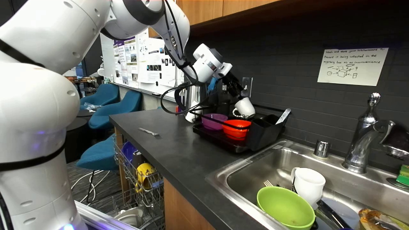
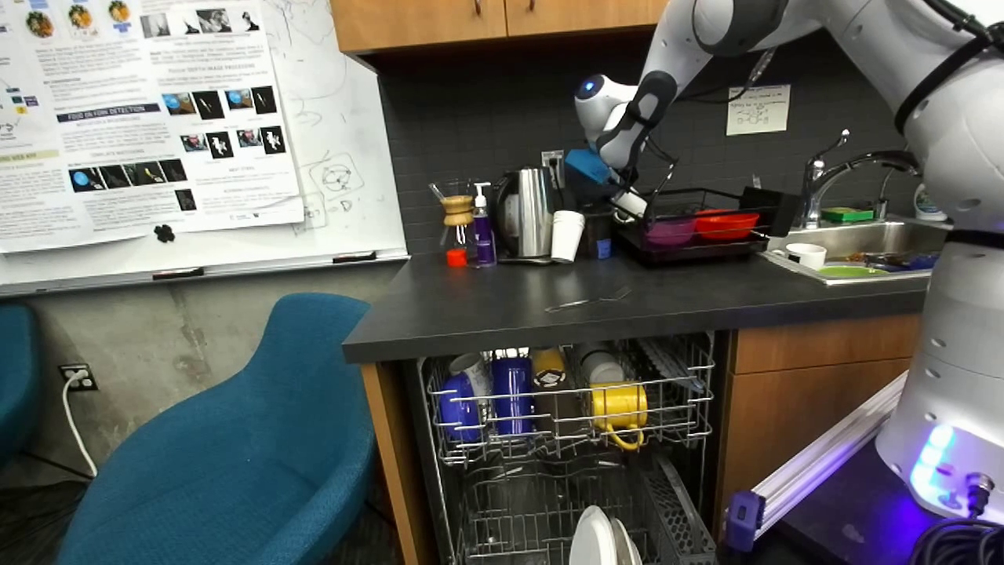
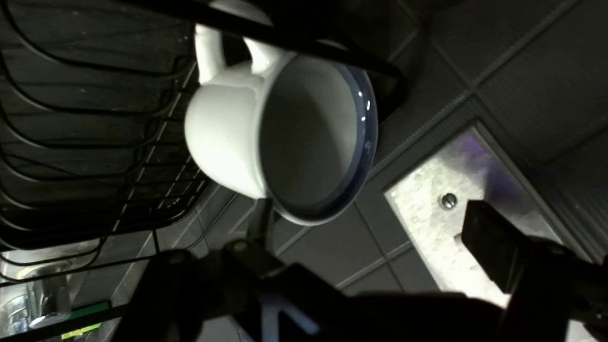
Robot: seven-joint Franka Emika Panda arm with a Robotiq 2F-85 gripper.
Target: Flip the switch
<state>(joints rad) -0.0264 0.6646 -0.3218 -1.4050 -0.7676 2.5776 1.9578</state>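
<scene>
In an exterior view, nearest, a green bowl (image 1: 285, 206) and a cup (image 1: 309, 184) are in the sink (image 1: 255, 172); past it, on the counter (image 1: 182, 140), stands a rack (image 1: 217, 139) holding a red bowl (image 1: 234, 131) and, beyond that, a purple bowl (image 1: 211, 125); at the rack's back a mug (image 1: 245, 108) sits tilted; the gripper (image 3: 368, 213) is just by it, and in the wrist view its fingers (image 3: 491, 237) are spread well apart, nothing held between them; one fingertip overlaps the mug's rim, whether touching I cannot tell; farthest, on the wall (image 1: 287, 92), is the switch plate (image 3: 432, 228), partly behind the other finger; its setting I cannot make out.
</scene>
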